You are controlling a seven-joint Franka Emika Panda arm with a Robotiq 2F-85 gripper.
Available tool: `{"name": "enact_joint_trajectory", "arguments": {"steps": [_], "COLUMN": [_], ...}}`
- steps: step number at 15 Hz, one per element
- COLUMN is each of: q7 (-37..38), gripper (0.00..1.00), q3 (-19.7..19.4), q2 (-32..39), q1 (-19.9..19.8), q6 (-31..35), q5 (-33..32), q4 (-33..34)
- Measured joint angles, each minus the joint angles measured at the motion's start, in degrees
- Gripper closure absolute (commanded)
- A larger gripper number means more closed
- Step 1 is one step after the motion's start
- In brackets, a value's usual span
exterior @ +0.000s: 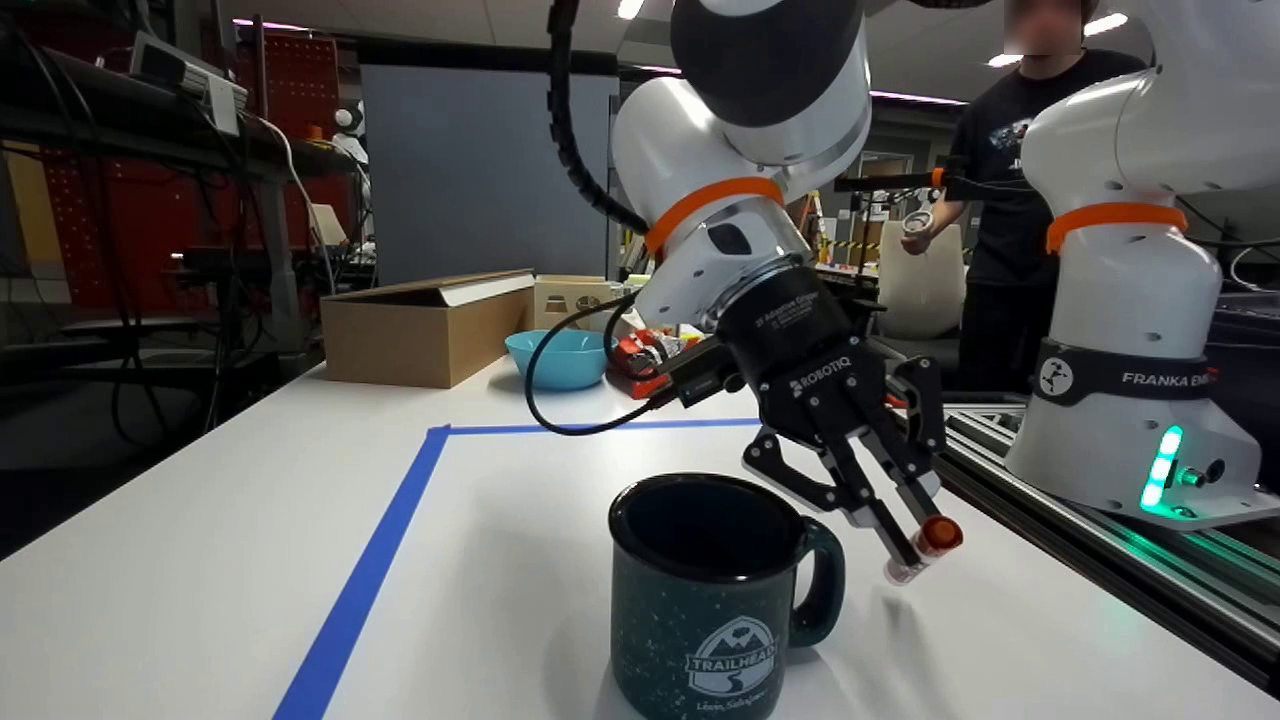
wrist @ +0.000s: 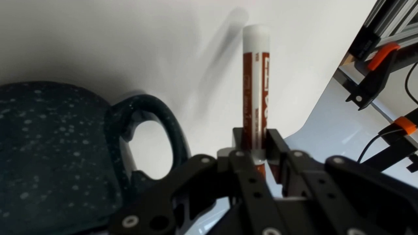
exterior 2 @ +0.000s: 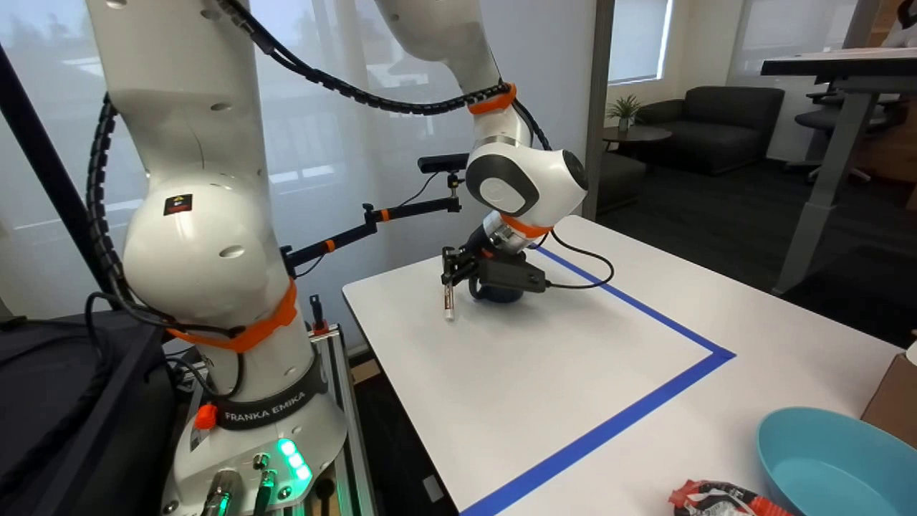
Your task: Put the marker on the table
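The marker is white with a brown-red label and a red-orange end; it shows in both exterior views [exterior: 903, 571] [exterior 2: 449, 302] and in the wrist view [wrist: 256, 81]. My gripper [exterior: 919, 537] is shut on it near the red-orange end, with a finger on each side in the wrist view [wrist: 255, 140]. The white end points down toward the white table [exterior: 490, 520]. Its shadow lies apart from it, so it is held a little above the surface. The marker is tilted in an exterior view. My gripper is beside the handle of a dark green speckled mug [exterior: 690, 610].
The mug stands upright close to the gripper and also fills the left of the wrist view [wrist: 55, 147]. Blue tape [exterior 2: 609, 437] runs along the table. A blue bowl [exterior: 565, 360], a cardboard box [exterior: 420, 335] and a red packet [exterior 2: 723, 499] lie further off.
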Motion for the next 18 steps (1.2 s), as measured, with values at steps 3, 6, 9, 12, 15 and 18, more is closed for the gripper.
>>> {"name": "enact_joint_trajectory", "arguments": {"steps": [3, 6, 9, 12, 15, 18], "q7": [-0.7, -1.3, -1.6, -1.6, -1.6, -1.6], "gripper": [0.95, 0.67, 0.41, 0.19, 0.0, 0.0], "q3": [0.9, 1.3, 1.5, 1.5, 1.5, 1.5], "q2": [1.4, 2.3, 2.8, 2.9, 2.9, 2.6], "q1": [0.0, 0.0, 0.0, 0.0, 0.0, 0.0], "q6": [0.0, 0.0, -0.1, -0.1, -0.1, -0.1], "q5": [0.8, 1.1, 1.2, 1.2, 1.2, 1.2], "q4": [0.6, 0.9, 1.3, 1.6, 1.9, 2.1]}}
